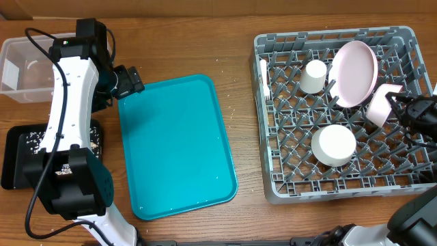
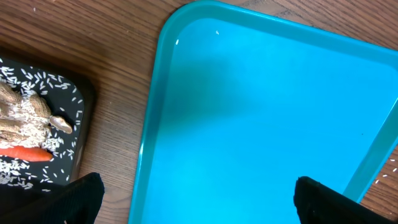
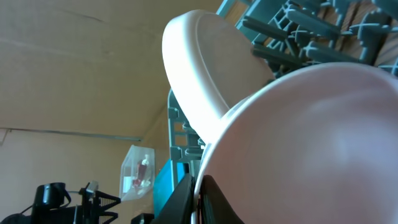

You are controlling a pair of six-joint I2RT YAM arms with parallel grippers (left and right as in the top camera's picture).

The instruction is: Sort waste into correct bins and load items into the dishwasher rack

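The grey-blue dishwasher rack stands at the right and holds a white cup, the pink plate on edge, an upturned bowl and a cream fork. My right gripper is shut on the rim of a second pale bowl, tilted over the rack's right side beside the plate. The right wrist view shows that bowl pinched in the gripper, with the plate just behind. My left gripper hangs open and holds nothing, over the teal tray's far-left corner. The black tray holds the carrot and rice scraps.
The teal serving tray lies bare mid-table. A clear tub sits at the far left, and the right wrist view shows a red wrapper inside it. The black tray lies in front of the tub, partly under my left arm.
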